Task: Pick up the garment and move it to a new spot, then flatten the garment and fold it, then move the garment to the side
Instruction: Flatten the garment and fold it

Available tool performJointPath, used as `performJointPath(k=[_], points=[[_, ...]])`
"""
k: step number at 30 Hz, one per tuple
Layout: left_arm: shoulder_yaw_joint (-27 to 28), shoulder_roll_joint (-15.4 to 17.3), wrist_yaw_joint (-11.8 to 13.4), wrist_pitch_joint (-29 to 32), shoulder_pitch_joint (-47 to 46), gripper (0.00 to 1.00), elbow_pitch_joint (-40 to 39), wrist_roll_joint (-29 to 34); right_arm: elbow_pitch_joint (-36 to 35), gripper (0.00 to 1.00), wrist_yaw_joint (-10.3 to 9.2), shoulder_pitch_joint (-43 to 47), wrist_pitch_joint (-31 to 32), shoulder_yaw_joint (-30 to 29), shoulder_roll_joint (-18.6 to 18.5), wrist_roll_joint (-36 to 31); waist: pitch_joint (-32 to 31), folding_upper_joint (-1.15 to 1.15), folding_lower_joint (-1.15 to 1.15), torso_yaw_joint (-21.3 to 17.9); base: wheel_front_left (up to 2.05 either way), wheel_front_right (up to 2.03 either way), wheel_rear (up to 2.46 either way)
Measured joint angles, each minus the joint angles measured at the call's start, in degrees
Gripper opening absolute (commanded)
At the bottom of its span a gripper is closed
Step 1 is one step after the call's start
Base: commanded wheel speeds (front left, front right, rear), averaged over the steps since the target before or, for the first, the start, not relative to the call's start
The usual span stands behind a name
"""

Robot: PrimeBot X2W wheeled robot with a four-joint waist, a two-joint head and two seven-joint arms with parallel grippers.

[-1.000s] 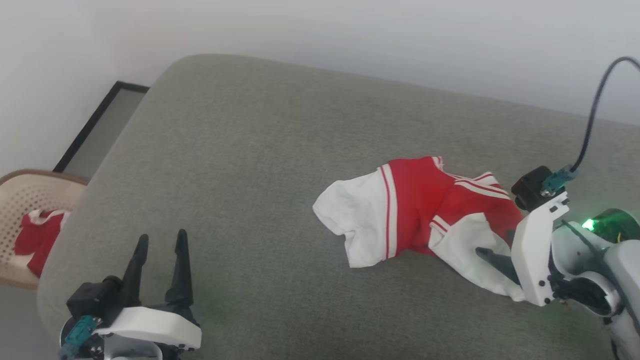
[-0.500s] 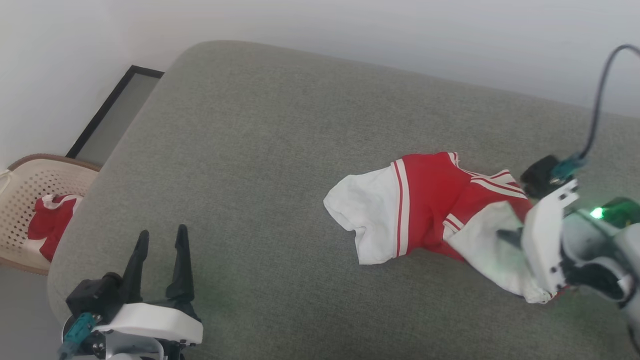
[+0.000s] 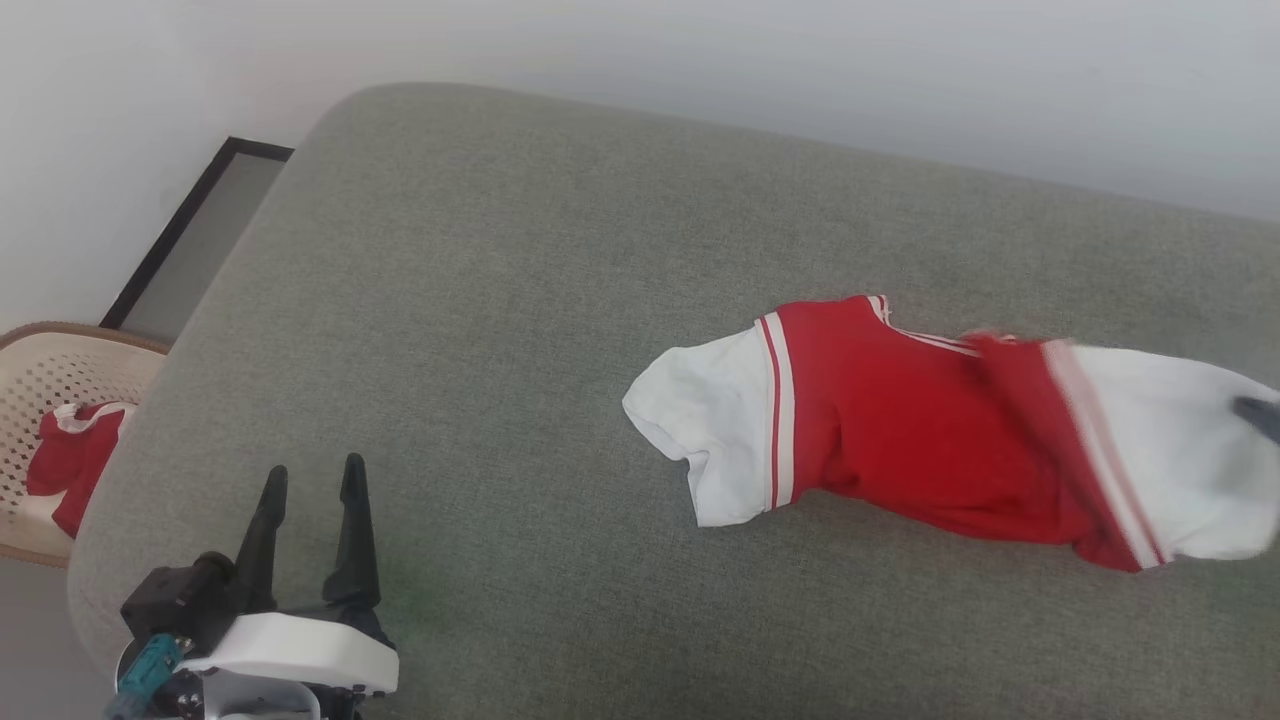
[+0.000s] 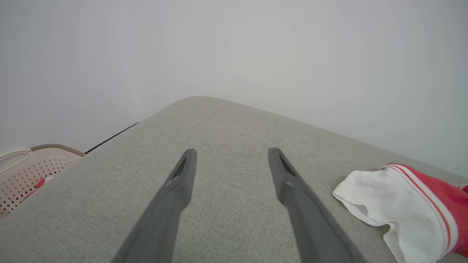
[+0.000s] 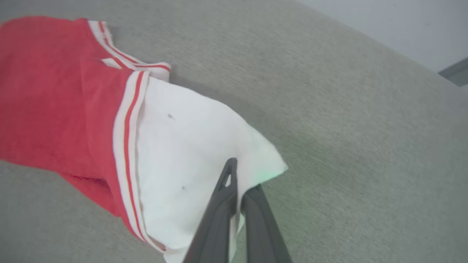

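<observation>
head view: a grey-green padded surface point(image 3: 480, 300) with a rounded far-left corner fills most of the frame, with a pale wall point(image 3: 700, 60) behind it. the garment point(image 3: 900, 440), a red t-shirt with white sleeves and striped trim, lies stretched out on the right half of the surface, about midway between its far and near edges. one white sleeve points toward the middle of the surface. the other white sleeve reaches the frame's right side and is blurred. there a dark tip of the right gripper point(image 3: 1262, 415) touches it. the left gripper point(image 3: 313, 466) sits over the near-left part of the surface, well apart from the shirt, its two dark fingers spread and empty. beyond the surface's left edge stands a cream perforated basket point(image 3: 50, 370) with a red cloth point(image 3: 65, 465) inside, and a dark-framed panel point(image 3: 190, 250) lies near the wall.

left wrist view: the left gripper point(image 4: 231, 151) has its fingers wide apart over bare fabric, holding nothing. the garment point(image 4: 395, 197) shows low on the right, white sleeve nearest. the basket point(image 4: 40, 162) is at the left.

right wrist view: the right gripper point(image 5: 243, 179) has its fingers pinched together on the outer end of the white sleeve. the garment point(image 5: 175, 146) spreads away from the fingers, its red body at the upper left, resting on the padded surface point(image 5: 347, 128).
</observation>
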Motion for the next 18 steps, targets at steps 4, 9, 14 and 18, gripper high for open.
performJointPath(k=[4, 9, 14, 18], points=[[0.0, -0.1, -0.4, 0.0, -0.3, 1.00, 0.1, 0.4, 6.4, 0.00, 0.00, 0.7, -0.4, -3.3, 0.4, -1.7, 0.7, 0.00, 0.00, -0.1, 0.00, 0.00, 0.00], [-0.7, -0.2, -0.8, 0.0, -1.6, 1.00, 0.7, 1.1, 14.5, 0.00, -0.01, -0.3, -2.1, -4.6, 3.1, -3.3, 1.6, 0.00, 0.00, 0.2, 0.00, 0.00, 0.00], [-1.9, 0.4, -1.2, 0.0, -3.3, 1.00, 2.0, 1.4, 21.0, 0.48, 0.01, -2.5, -4.4, -4.9, 6.2, -4.8, 1.7, 0.00, 0.00, 0.3, 0.00, 0.00, 0.00], [-3.3, 2.3, -1.7, 2.0, -5.0, 1.00, 2.1, 1.0, 22.0, 1.00, 0.02, -4.1, -4.4, -3.6, 7.3, -4.8, 1.1, 0.00, 0.00, -0.6, 0.00, 0.00, 0.00]])
